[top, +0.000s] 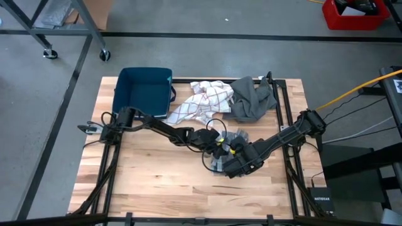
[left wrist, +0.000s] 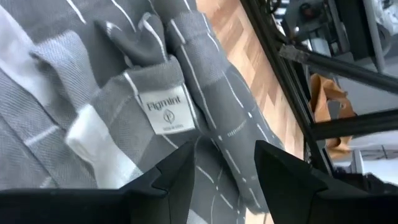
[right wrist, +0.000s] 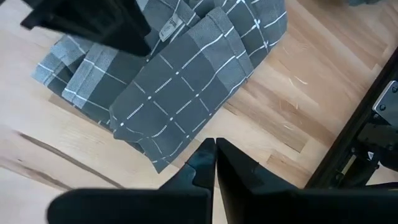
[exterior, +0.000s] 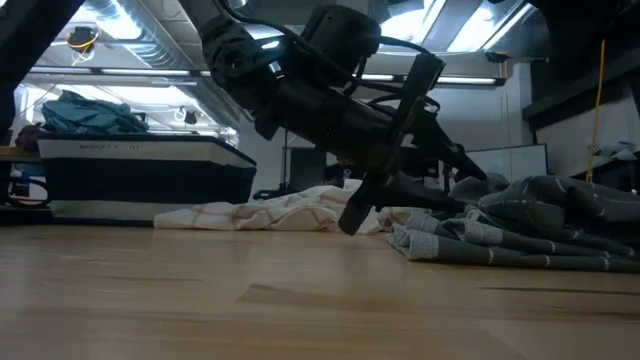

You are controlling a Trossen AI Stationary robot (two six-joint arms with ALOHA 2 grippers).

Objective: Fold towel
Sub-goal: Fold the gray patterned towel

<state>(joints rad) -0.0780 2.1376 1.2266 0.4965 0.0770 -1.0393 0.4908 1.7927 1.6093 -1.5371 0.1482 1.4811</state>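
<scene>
A grey towel with white checks [right wrist: 180, 87] lies crumpled in folds on the wooden table's middle [top: 239, 135], also seen in the low view [exterior: 500, 240]. Its white label [left wrist: 166, 109] faces up. My left gripper [left wrist: 227, 171] reaches in from the table's left [top: 217, 139], slanting down, open, with its fingers over a ridge of the towel beside the label. My right gripper [right wrist: 214, 155] hangs shut above the bare wood just off the towel's edge [top: 231, 164], pointing down, holding nothing. My left gripper stands open over the towel's folds just below the label [left wrist: 205, 146], coming in low from the table's left. Whether its fingers touch the cloth, I cannot tell.
A blue bin [top: 144, 91] stands at the far left. A white towel with red checks [top: 204, 100] and a plain grey cloth [top: 251, 97] lie at the far edge. Black frame rails [top: 286, 125] run along the table's sides. Bare wood [top: 151, 169] lies near left.
</scene>
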